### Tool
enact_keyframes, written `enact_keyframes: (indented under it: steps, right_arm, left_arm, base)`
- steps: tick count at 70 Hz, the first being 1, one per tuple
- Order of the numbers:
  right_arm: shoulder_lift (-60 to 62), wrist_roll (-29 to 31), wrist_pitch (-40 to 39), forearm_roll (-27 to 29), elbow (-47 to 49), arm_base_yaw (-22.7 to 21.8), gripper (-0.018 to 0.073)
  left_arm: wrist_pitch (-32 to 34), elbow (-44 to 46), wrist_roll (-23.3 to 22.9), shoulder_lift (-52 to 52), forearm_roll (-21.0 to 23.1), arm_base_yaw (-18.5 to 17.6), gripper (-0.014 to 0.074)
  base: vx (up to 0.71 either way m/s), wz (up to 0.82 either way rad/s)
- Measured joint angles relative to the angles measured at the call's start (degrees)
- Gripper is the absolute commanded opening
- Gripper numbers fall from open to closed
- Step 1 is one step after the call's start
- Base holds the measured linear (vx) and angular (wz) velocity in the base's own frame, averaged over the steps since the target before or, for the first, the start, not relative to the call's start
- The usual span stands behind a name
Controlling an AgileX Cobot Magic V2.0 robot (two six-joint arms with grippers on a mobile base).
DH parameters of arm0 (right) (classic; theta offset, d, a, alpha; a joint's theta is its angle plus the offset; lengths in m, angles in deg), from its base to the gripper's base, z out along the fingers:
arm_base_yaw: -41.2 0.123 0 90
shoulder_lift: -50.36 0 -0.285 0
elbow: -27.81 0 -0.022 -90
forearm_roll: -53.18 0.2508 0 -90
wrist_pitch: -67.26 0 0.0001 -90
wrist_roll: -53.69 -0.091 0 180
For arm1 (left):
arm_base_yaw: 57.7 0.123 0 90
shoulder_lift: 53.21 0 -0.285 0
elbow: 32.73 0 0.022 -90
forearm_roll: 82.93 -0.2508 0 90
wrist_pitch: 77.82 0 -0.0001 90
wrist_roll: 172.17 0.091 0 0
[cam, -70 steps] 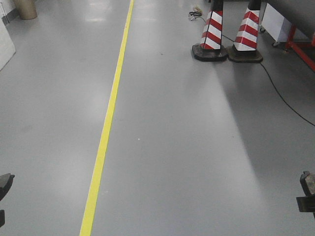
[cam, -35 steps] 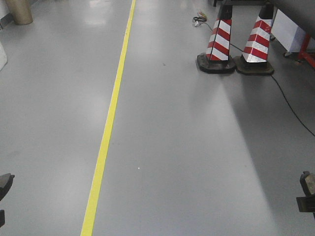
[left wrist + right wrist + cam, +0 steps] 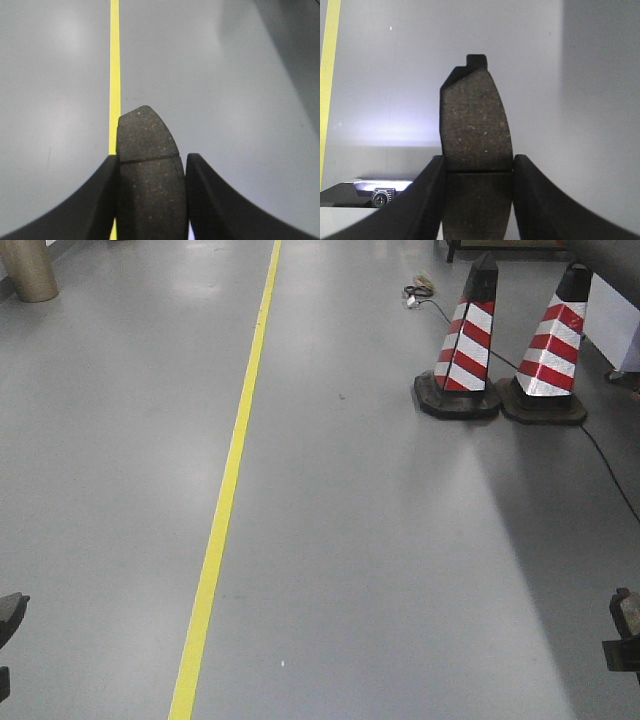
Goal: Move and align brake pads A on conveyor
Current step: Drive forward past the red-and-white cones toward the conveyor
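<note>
The left tool (image 3: 152,158) is closed on a brake pad (image 3: 145,135), its two black fingers (image 3: 85,205) pressing against the pad's long sides. The pad stands lengthwise out of the grip, with its rounded end pointing away from the wrist and its thin groove running across just at the fingertips. Its face is rough, dark and speckled. The right tool (image 3: 478,159) grips a second brake pad (image 3: 475,120) in the same way, with a black finger tight on each long side and the groove level with the fingertips. This pad ends in an angled tip with a small square tab (image 3: 476,60) of darker backing showing above it. Both pads are held in the air over a smooth grey floor (image 3: 380,570) that shows pale reflections of light. A yellow line (image 3: 225,500) runs along the floor. It passes directly behind the left pad in the left wrist view and lies at the far left edge of the right wrist view. In the right wrist view a pale shiny part with a screw head (image 3: 380,199) sits low at the left. Farther off in the front view, two red-and-white striped cones (image 3: 462,345) on black bases stand side by side to the right of the line. A black cable (image 3: 600,455) trails past them, and a tan cylinder (image 3: 28,268) stands at the upper left.
</note>
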Motion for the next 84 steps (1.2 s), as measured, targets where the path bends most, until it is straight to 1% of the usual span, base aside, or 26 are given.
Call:
enact_keyframes:
  steps: [84]
  right_arm:
    - [0.00,0.00,0.00,0.00,0.00,0.00,0.0062]
  left_arm:
    - [0.00,0.00,0.00,0.00,0.00,0.00,0.0101]
  base:
    - [0.58,-0.01]
